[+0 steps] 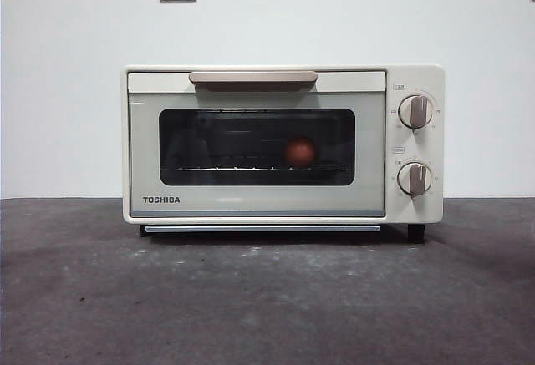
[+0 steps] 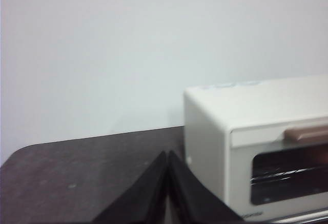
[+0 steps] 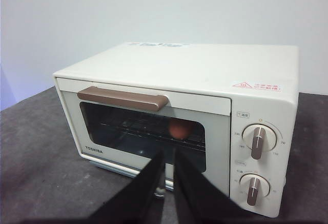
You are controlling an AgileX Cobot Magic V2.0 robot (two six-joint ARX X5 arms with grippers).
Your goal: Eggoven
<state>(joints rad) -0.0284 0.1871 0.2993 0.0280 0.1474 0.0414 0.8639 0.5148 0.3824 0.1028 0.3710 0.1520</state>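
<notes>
1 egg (image 1: 300, 151), 1 toaster oven (image 1: 251, 202), 2 knobs (image 1: 415, 112)
</notes>
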